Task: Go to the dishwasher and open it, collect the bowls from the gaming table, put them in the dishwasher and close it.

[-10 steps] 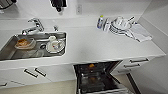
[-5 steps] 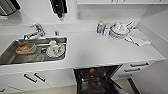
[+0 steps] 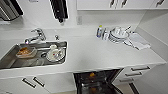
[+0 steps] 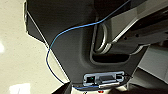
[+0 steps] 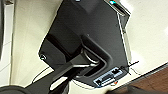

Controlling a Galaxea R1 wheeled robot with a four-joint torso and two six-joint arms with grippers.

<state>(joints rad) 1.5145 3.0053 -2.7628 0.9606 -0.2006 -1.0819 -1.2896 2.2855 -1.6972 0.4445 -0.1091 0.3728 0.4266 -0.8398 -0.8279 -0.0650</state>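
Dishwasher (image 3: 96, 82) sits open under the white surface (image 3: 100, 56), dark inside. I think its door is heavy and stiff, best held by the bar handle. From up high I see the sink (image 3: 35, 53) and stacked dishes (image 3: 117, 35). My wrist cameras see floor; I cannot tell either pincer's state.

No legible text, brand, number or sign appears in any view. The bottle (image 3: 99, 31) on the counter (image 3: 100, 53) carries a label — too blurred to read. The port panels on the robot's base (image 4: 103, 79) show no readable marking — only small lights.
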